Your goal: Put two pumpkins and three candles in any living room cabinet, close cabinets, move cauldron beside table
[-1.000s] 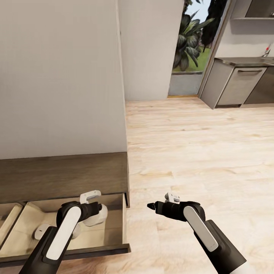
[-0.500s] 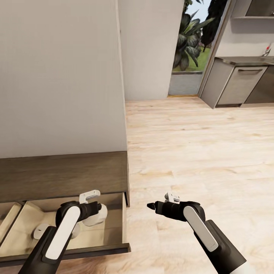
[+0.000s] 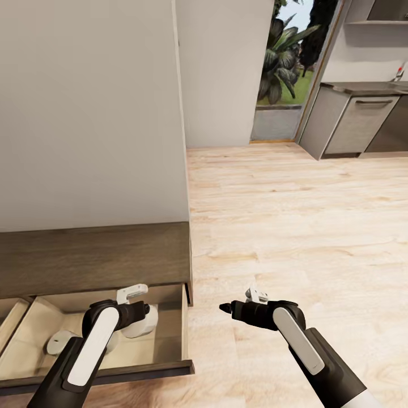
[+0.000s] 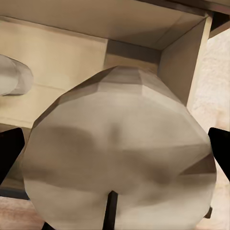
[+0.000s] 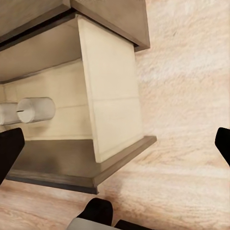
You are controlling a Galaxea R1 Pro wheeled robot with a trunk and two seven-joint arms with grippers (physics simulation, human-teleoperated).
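Note:
The cabinet [image 3: 96, 258] is a low dark-brown unit against the wall, with its right drawer [image 3: 167, 340] pulled out. My left gripper [image 3: 140, 322] hangs over that drawer, shut on a beige candle [image 3: 145, 327]. In the left wrist view this candle [image 4: 120, 143] spans the gap between the black fingertips [image 4: 8, 153]. Another candle [image 3: 59, 343] stands upright on the drawer floor, and it also shows as a pale candle [image 5: 36, 109] in the right wrist view. My right gripper [image 3: 225, 307] is open and holds nothing, over the floor right of the drawer. The pumpkins, cauldron and table are out of view.
A plain wall [image 3: 90, 113] rises behind the cabinet. Light wood floor [image 3: 294, 226] stretches to the right. At the back are a glass door with plants [image 3: 280, 62] and grey kitchen cabinets [image 3: 357, 122]. The open drawer's front [image 5: 72, 167] juts out over the floor.
The whole picture has shifted slightly, so the camera moved. Both arms and the held candle stay about where they were.

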